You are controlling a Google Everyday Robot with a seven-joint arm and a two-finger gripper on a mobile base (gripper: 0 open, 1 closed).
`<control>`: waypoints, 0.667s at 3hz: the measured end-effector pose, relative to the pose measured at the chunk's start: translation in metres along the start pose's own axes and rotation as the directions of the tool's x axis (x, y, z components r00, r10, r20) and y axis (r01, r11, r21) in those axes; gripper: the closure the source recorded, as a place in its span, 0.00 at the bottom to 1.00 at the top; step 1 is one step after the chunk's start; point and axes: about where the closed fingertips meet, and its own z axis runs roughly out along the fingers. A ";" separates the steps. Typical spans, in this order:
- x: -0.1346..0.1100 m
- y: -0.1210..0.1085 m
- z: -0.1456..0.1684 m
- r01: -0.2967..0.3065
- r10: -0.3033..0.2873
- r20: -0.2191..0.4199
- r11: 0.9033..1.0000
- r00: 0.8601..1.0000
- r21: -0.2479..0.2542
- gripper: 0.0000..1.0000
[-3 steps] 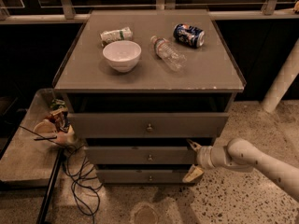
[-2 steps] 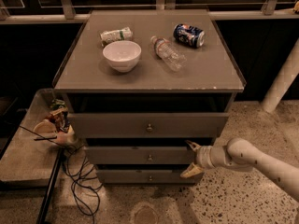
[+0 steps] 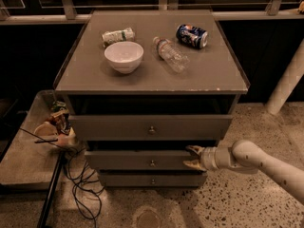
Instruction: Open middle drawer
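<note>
Though the middle drawer [image 3: 128, 159] looked nearly shut (second of three fronts), I had the gripper [image 3: 192, 156] at its right end, fingers apart; next, I judged, it needed a grip on that edge, then a straight pull

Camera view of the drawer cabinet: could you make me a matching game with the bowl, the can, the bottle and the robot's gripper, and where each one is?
Things:
1. white bowl
2. blue can
3. clear plastic bottle
4. gripper

Places:
A. lying on its side at the back right of the cabinet top
B. at the right end of the middle drawer front
C. upright, left of centre on the top
D. lying on its side between bowl and can

Pairs: 1-C, 2-A, 3-D, 4-B
</note>
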 end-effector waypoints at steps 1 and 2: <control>0.000 0.000 0.000 0.000 0.000 0.000 1.000 1.000 0.000 0.88; 0.000 0.000 0.000 0.000 0.000 0.000 1.000 1.000 0.000 1.00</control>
